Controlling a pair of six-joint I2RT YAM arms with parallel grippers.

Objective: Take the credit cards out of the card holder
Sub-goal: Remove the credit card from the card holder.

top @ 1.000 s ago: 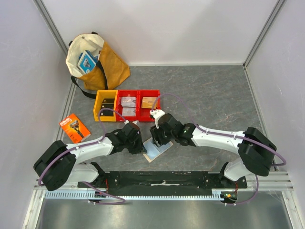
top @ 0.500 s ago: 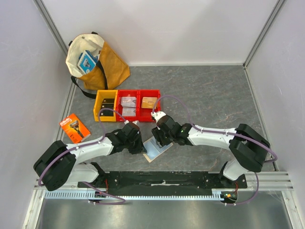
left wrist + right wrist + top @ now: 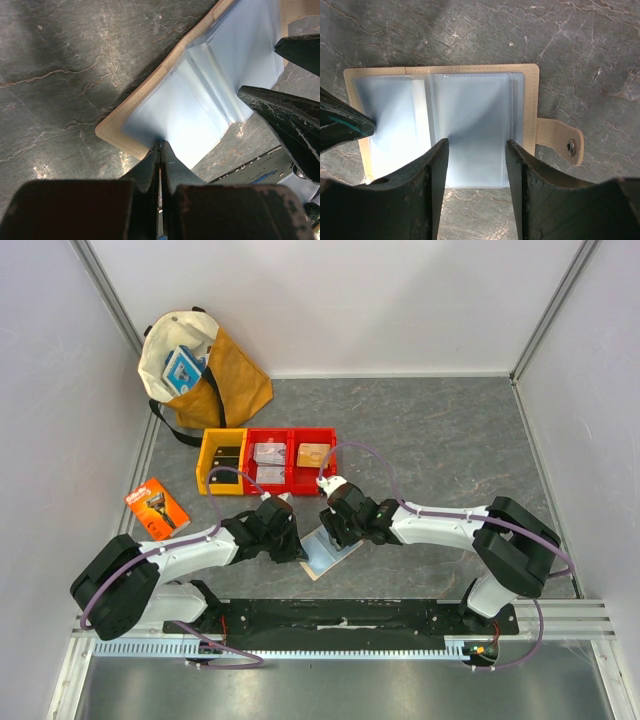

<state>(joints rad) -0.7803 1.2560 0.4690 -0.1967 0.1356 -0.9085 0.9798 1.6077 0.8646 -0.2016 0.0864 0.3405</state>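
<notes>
scene: card holder (image 3: pixel 535 100) open flat on worktop (image 3: pixel 570 40) | I see left pincer (image 3: pixel 160 147) shut, tip pinning one sleeve page | right pincer (image 3: pixel 476 146) half open astride sleeve stack (image 3: pixel 470 105), empty | risk, I judge: it nips slick sleeves, not the credit cards, and drags the holder.

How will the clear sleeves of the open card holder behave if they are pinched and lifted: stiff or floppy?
Probably floppy: the plastic sleeves look thin and lie in loose, overlapping leaves, with a raised fold showing in the left wrist view. They are likely slippery, since their surface is glossy. The card holder seems small and light, so it may lift along with them.
</notes>
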